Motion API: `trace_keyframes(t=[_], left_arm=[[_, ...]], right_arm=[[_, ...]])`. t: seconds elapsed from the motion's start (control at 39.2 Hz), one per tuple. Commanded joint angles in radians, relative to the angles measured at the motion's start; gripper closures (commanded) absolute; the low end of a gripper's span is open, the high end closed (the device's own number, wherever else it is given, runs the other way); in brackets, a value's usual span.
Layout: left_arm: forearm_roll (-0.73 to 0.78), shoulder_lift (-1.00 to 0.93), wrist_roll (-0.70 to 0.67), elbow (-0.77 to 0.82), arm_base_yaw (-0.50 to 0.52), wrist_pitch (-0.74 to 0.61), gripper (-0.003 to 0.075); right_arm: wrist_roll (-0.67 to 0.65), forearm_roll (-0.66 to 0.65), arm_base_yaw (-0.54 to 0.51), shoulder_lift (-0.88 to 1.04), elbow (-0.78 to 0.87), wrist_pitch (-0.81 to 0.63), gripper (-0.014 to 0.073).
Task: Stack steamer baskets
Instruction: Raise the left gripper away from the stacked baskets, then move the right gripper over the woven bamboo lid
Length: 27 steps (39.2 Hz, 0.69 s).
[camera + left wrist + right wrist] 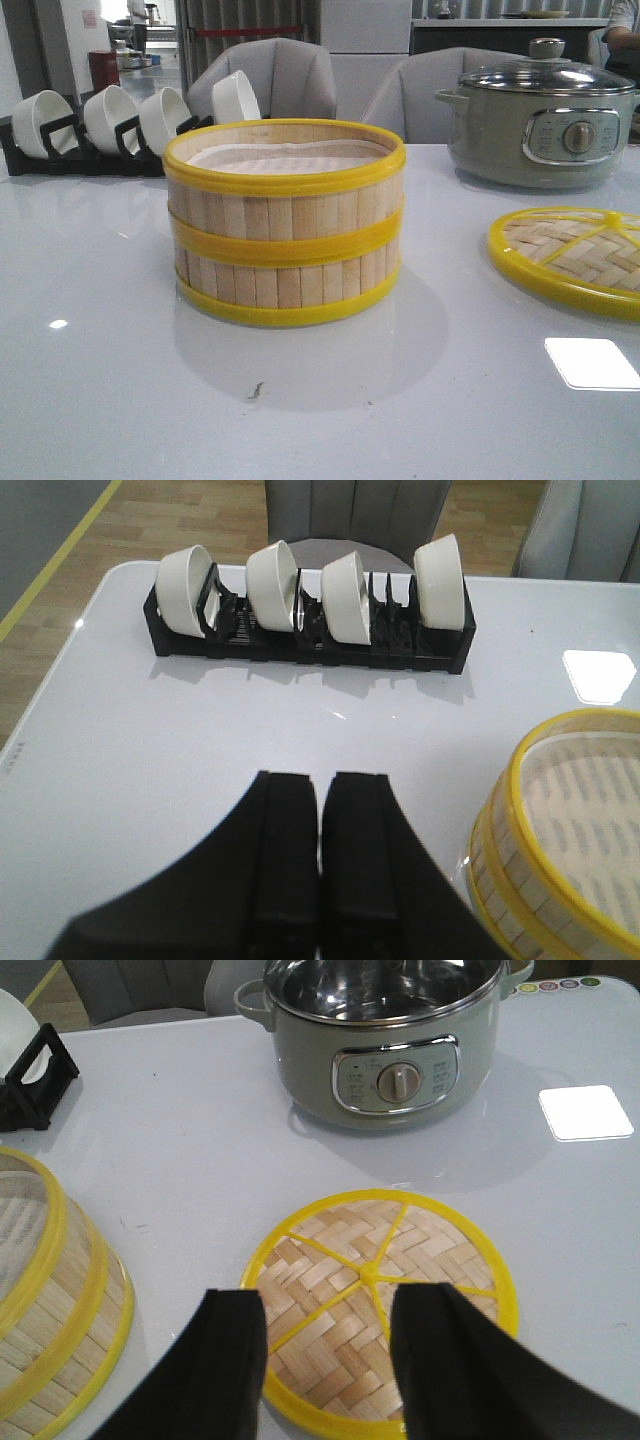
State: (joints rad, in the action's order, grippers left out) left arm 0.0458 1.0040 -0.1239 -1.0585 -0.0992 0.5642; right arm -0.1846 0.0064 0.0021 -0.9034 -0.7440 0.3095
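Observation:
Two steamer baskets stand stacked in the middle of the table: the upper basket [285,190] sits squarely on the lower basket [285,285], yellow rims meeting. A pale liner shows inside the top one. The stack also shows in the left wrist view [560,830] and in the right wrist view [45,1300]. My left gripper [322,780] is shut and empty, above bare table beside the stack. My right gripper [328,1300] is open and empty, hanging over the flat woven lid [385,1300]. Neither gripper shows in the front view.
The woven bamboo lid [575,255] lies flat at the right. A grey electric pot [540,115] with glass lid stands at the back right. A black rack with several white bowls [110,125] stands at the back left. Chairs stand behind the table.

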Motion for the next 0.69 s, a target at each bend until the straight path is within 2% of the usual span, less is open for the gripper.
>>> trace_keyframes(t=[0.0,0.36,0.48,0.66], left_arm=[[-0.013,-0.133,-0.008,0.143,0.006,-0.192,0.0636],[-0.029,-0.425,-0.008,0.612,0.006,-0.364,0.0636],[-0.039,-0.492,-0.008,0.674,0.006,-0.373,0.0636],[-0.039,-0.507,-0.008,0.678,0.006,-0.405,0.0636]], right_arm=[[0.006,-0.006,-0.004,0.008,-0.037,-0.080,0.0179],[0.006,-0.006,-0.004,0.008,-0.037,-0.073,0.0179],[0.006,-0.006,-0.004,0.008,-0.037,-0.072,0.0179],[0.006,-0.006,-0.004,0.008,-0.037,-0.062,0.0179]])
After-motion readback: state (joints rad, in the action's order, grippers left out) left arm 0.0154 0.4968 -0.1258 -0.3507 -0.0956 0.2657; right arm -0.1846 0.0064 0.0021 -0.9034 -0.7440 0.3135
